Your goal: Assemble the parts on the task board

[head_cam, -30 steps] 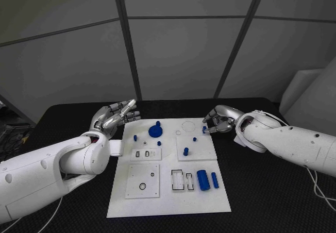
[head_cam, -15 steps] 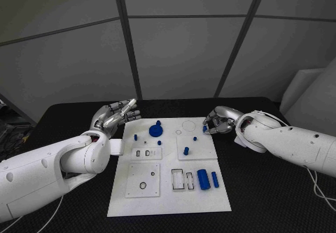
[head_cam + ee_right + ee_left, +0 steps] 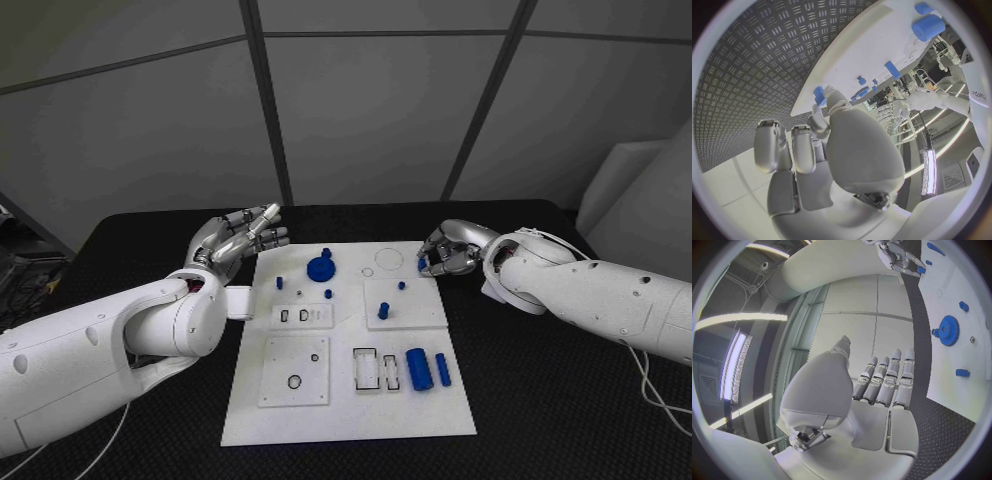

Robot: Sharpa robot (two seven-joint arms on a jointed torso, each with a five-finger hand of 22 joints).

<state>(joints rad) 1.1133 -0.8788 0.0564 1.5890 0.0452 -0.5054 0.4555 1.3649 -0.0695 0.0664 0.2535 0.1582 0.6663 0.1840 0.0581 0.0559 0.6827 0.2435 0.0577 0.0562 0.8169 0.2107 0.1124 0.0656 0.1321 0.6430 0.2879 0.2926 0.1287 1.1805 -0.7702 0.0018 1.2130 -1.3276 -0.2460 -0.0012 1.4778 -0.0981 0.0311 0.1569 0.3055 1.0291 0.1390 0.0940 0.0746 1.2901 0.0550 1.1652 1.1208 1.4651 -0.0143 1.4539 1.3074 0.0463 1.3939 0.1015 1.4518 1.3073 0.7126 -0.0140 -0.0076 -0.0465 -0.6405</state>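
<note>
2 silver hands flank the white task board (image 3: 346,420); right hand (image 3: 450,250) pinches a small blue peg (image 3: 423,265); left hand (image 3: 238,238) hovers empty, fingers spread.

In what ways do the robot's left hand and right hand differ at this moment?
The left hand is open with fingers stretched out, holding nothing; the right hand has its fingers curled and pinches a small blue part. The left hand hovers beside the left edge of the task board; the right hand is at its far right corner. Both are silver hands on white arms.
</note>
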